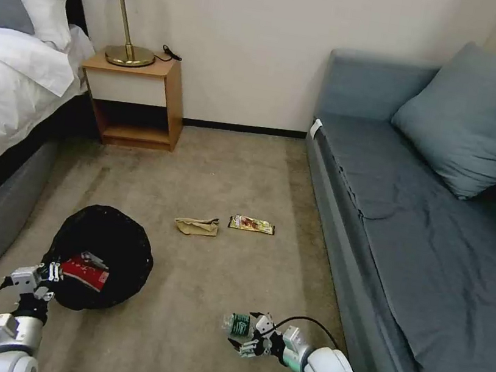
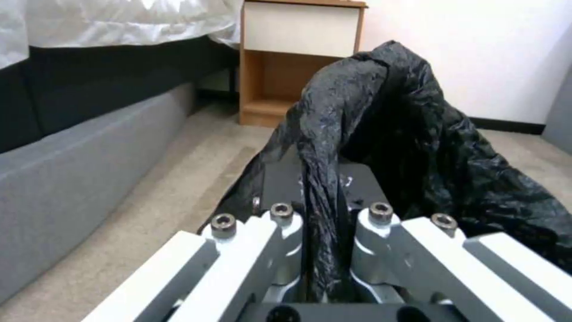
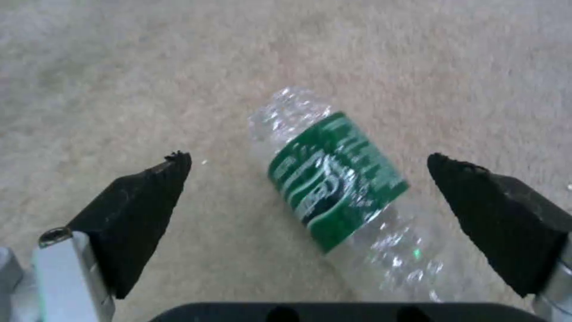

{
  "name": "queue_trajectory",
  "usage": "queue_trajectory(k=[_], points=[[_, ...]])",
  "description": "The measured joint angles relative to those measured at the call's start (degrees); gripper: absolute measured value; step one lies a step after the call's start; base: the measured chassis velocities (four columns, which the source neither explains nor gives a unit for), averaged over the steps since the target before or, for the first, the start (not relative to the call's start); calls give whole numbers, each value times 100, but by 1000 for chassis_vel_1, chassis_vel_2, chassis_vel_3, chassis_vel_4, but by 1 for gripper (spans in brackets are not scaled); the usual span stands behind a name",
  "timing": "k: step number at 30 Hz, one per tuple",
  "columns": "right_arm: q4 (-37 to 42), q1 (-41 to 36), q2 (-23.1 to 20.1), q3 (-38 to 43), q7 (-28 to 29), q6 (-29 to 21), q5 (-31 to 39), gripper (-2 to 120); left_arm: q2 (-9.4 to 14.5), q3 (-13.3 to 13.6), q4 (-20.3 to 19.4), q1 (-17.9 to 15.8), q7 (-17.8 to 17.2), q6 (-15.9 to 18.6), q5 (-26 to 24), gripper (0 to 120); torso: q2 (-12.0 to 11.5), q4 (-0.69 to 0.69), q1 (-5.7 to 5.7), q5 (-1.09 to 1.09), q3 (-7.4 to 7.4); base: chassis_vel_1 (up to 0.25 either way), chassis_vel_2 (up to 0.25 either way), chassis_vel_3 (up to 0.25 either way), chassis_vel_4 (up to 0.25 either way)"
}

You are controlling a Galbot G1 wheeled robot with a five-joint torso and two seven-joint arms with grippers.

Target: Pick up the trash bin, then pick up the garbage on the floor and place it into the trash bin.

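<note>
The trash bin (image 1: 102, 255), round and lined with a crinkled black bag, hangs at the lower left with a red snack bag (image 1: 86, 271) inside. My left gripper (image 1: 50, 276) is shut on its near rim; in the left wrist view the black bag (image 2: 369, 134) is pinched between the fingers. A clear bottle with a green label (image 3: 334, 183) lies on the beige carpet between the open fingers (image 3: 137, 210) of my right gripper (image 1: 250, 335); the bottle (image 1: 236, 323) sits at its tip. Farther ahead lie a crumpled brown paper bag (image 1: 197, 225) and a yellow-brown snack wrapper (image 1: 252, 225).
A grey sofa (image 1: 413, 234) runs along the right, a bed (image 1: 9, 91) along the left. A wooden nightstand (image 1: 134, 99) with a brass lamp (image 1: 125, 52) stands against the far wall. Open carpet (image 1: 219, 170) lies between them.
</note>
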Motion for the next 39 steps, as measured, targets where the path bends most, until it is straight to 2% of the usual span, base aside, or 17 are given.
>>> queue_trajectory(k=[7, 12, 17, 21, 23, 24, 27, 28, 33, 39], points=[[-435, 266, 188, 13, 10, 78, -63, 100, -14, -9, -1, -5, 0, 12, 12, 5, 0, 1, 0, 0, 0, 0, 0, 0, 0], [-1057, 465, 360, 16, -20, 201, -295, 100, 84, -73, 121, -3, 7, -60, -77, 5, 0, 0, 0, 1, 0, 0, 0, 0, 0], [-1338, 583, 438, 44, -85, 261, -434, 99, 125, -77, 187, -39, 13, -83, -102, 5, 0, 1, 0, 1, 0, 0, 0, 0, 0], [-1581, 689, 509, 82, -112, 322, -512, 90, 135, -75, 207, -68, 15, -86, -105, 5, 0, 1, 0, 1, 0, 0, 0, 0, 0], [-1669, 753, 535, 80, -123, 351, -517, 79, 154, -75, 209, -71, 16, -86, -112, 5, 0, 1, 0, 0, 0, 0, 0, 0, 0], [-1669, 753, 535, 80, -123, 351, -517, 79, 154, -75, 209, -71, 16, -86, -112, 5, 0, 1, 0, 0, 0, 0, 0, 0, 0], [-1737, 853, 566, 5, -136, 368, -499, 64, 203, -105, 212, -71, 18, -79, -156, 5, 0, 0, 0, -1, 0, 0, 0, 0, 0], [-1737, 853, 566, 5, -136, 368, -499, 64, 203, -105, 212, -71, 18, -79, -156, 5, 0, 0, 0, -1, 0, 0, 0, 0, 0], [-1880, 1107, 651, -169, -139, 367, -455, 44, 288, -196, 209, -66, 23, -71, -220, 5, 0, 0, 0, -1, 0, 0, 0, 0, 0], [-2100, 1428, 771, -332, -137, 351, -435, 32, 296, -275, 168, -49, 28, -63, -273, 5, 0, 1, 0, 0, 0, 0, 0, 0, 0]])
